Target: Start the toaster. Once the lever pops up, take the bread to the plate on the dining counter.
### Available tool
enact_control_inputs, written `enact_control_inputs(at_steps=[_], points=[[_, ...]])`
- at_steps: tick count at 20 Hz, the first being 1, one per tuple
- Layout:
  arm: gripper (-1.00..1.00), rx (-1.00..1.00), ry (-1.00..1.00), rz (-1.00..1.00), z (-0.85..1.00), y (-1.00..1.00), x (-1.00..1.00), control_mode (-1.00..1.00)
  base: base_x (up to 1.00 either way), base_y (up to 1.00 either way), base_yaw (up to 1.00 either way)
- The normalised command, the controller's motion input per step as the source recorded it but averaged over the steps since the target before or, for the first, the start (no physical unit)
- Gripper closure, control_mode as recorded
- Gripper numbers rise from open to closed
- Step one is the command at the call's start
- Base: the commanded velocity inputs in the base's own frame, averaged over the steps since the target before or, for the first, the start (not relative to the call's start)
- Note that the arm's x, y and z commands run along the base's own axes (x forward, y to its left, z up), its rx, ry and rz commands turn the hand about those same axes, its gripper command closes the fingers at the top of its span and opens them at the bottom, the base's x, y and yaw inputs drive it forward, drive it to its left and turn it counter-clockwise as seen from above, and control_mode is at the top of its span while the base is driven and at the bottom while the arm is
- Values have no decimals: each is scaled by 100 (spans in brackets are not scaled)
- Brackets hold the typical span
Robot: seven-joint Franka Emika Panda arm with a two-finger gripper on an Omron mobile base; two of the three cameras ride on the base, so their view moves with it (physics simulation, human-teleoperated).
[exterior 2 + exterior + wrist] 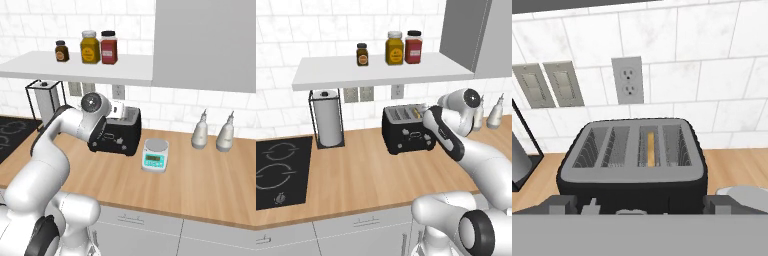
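Close under the hand camera sat the toaster, black, on the wooden worktop against the tiled wall. Bread stood sunk in its third slot from the left — only a tan edge showed. The gripper was open wide; its dark tips showed far apart, at the toaster's near face. Right of the toaster lay a scale — farther right, two bottles.

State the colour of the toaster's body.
Black, with a grey slotted top; the toaster shows best in the hand view.
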Motion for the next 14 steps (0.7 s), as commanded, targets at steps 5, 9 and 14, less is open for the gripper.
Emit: enact_control_inputs(at_steps=[5, 9, 14], points=[[-100, 0, 0, 0, 0, 0, 0, -100, 0, 0, 0], [-100, 0, 0, 0, 0, 0, 0, -100, 0, 0, 0], [-100, 0, 0, 0, 0, 0, 0, -100, 0, 0, 0]])
